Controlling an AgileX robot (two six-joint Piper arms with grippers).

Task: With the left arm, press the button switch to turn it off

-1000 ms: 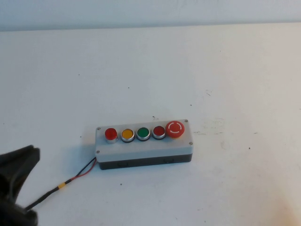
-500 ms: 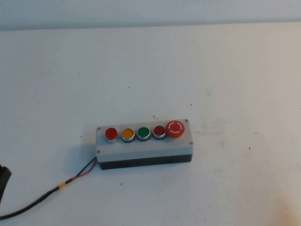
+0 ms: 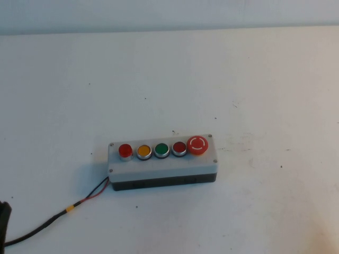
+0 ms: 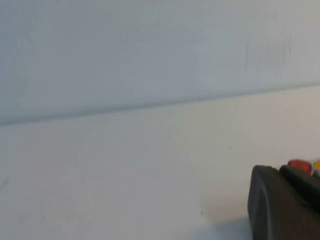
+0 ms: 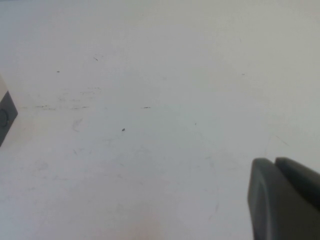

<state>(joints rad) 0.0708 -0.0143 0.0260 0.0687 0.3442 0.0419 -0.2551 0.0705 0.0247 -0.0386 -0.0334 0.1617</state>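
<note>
- Since a second earlier, the left arm had pulled back out of the high view: the black bulk at the table's near left edge had shrunk to a sliver [image 3: 4, 222] in the corner, while the grey control box [image 3: 162, 165] and its cable [image 3: 63, 212] had not shifted.
- The button switch [image 3: 125, 151], bright red with a silver ring, sat at the cable end of the box's row, beside the yellow button [image 3: 143, 151]; it looked glowing, so the press seemingly remained undone.
- Risk: the arm stood well apart from the switch and would approach over the cable; it could snag the wire and drag the light box, or land on the yellow neighbour.
- The left gripper [image 4: 285, 205] showed as dark finger edges close together, apparently clenched, holding nothing, with the red switch just behind them in the left wrist view.
- The right gripper [image 5: 282, 200] hung over bare table, touching nothing, fingers likewise closed up.
</note>
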